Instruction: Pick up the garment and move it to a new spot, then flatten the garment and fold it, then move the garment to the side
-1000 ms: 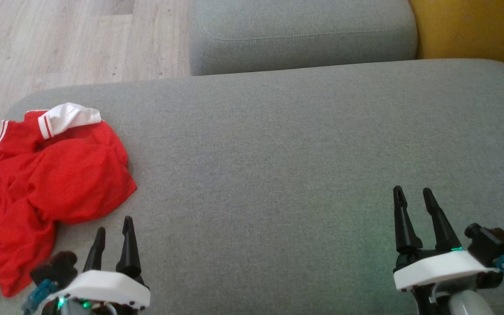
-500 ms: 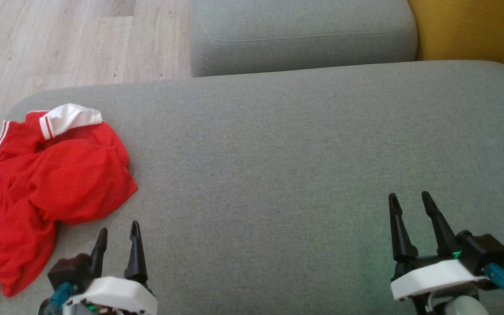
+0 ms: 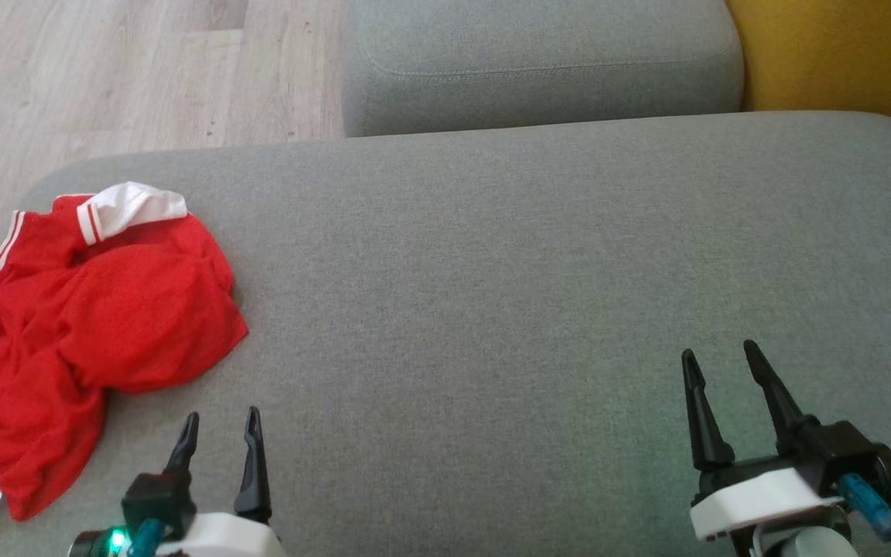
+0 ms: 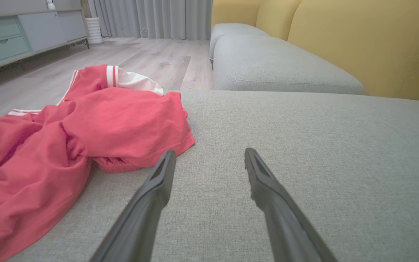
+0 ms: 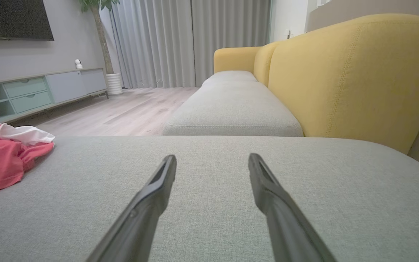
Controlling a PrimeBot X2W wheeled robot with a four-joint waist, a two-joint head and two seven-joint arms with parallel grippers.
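The garment [image 3: 82, 333] is a crumpled red mesh piece with white striped trim, lying at the left end of the grey sofa cushion [image 3: 492, 271]. In the left wrist view the garment [image 4: 86, 134] bunches just left of the fingers, and in the right wrist view the garment [image 5: 2, 156] sits far left. My left gripper [image 3: 221, 422] hovers open near the cushion's front edge, just right of the garment's lower hem, holding nothing. My right gripper [image 3: 716, 357] stands open over bare cushion at the lower right, also holding nothing.
A second grey cushion [image 3: 538, 62] lies beyond, with a yellow sofa back [image 3: 840, 54] at the right. Wooden floor [image 3: 105, 70] runs past the cushion's left end. A low cabinet [image 5: 31, 91] and curtains [image 5: 180, 40] stand far off.
Both grippers have drawn back toward the bottom of the head view, still open. The garment has not moved; the camera shifted slightly.
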